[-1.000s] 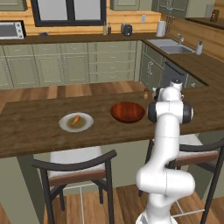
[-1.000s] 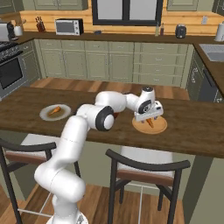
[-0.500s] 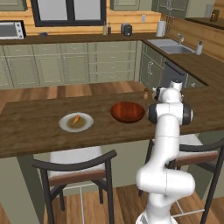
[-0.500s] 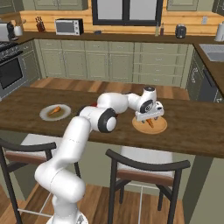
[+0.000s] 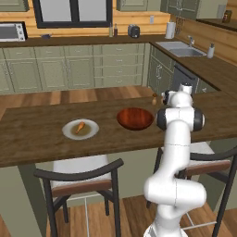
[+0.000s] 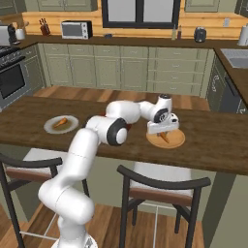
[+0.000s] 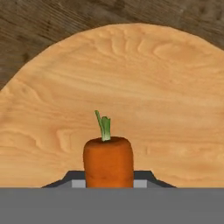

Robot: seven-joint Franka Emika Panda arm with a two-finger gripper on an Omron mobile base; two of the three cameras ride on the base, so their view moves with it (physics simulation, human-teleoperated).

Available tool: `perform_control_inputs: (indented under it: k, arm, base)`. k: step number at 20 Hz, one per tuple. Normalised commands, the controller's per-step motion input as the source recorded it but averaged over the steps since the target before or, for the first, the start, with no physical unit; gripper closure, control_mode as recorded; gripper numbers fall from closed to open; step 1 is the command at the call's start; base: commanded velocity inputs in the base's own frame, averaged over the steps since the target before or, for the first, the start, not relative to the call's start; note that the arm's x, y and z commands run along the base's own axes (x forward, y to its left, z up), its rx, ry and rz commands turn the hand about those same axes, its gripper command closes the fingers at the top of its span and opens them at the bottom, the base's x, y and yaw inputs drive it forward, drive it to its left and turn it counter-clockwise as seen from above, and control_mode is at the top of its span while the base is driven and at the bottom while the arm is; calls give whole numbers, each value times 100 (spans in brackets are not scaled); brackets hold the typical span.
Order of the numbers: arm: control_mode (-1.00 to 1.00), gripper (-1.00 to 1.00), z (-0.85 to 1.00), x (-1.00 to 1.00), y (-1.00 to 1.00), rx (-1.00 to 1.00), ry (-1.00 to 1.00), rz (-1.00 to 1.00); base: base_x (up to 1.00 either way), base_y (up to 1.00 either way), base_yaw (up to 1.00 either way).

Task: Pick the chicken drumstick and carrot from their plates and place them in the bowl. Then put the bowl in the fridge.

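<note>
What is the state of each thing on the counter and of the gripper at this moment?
carrot: lying on the wooden plate, between the fingers
wooden plate: flat on the counter, holding the carrot
gripper: low over the wooden plate, closed on the carrot
drumstick: lying on the pale plate
pale plate: flat on the counter
bowl: upright, empty

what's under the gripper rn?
The carrot, lying on the tan plate; the gripper is shut on it. The carrot's lower end is covered by the fingers.
</note>
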Motion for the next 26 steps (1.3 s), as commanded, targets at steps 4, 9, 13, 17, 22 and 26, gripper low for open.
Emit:
perform_control_inputs:
  k: [4,9,13,17,22,26]
  arm:
    - [-100,100,29,-76,65,0,4,0]
    - [-100,100,60,-77,97,-3,-2,0]
    - [-100,100,65,-32,100,-4,-2,0]
    - [-100,100,49,2,100,-2,0,0]
    - [-100,100,5,30,90,0,-1,0]
    - [-100,100,-4,80,63,0,0,0]
  base:
    - [0,0,0]
    - [0,0,0]
    - [0,0,0]
    - [0,0,0]
    - [0,0,0]
    - [0,0,0]
